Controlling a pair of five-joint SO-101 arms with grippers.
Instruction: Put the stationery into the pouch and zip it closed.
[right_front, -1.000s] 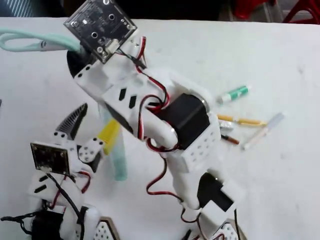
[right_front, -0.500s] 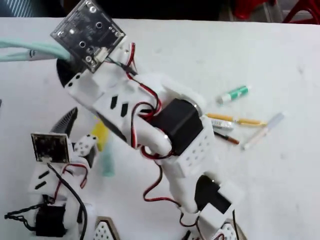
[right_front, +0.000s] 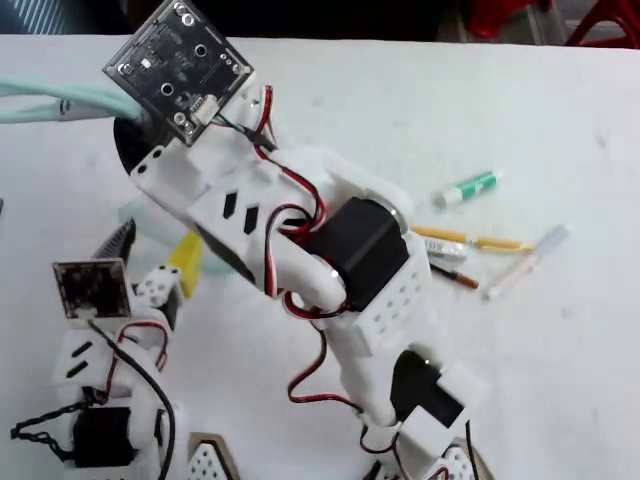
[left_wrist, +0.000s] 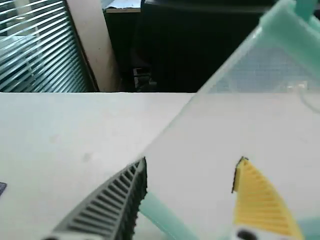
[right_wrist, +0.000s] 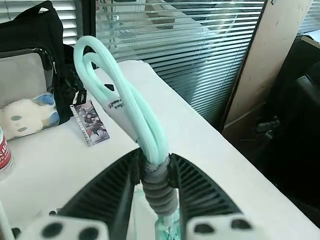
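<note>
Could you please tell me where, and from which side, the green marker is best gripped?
Probably mid-barrel, from straight above, with the jaws closing across its width. The green marker lies flat on the table, slanted, with bare table on both long sides and apart from the other pens, so nothing should block the approach.

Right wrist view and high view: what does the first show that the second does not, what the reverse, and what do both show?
Right wrist view: the right pincer shut on the mint strap, with a black bag farther off. High view: a green marker and a yellow pen lying on the table. Both: the mint strap and the white table.
</note>
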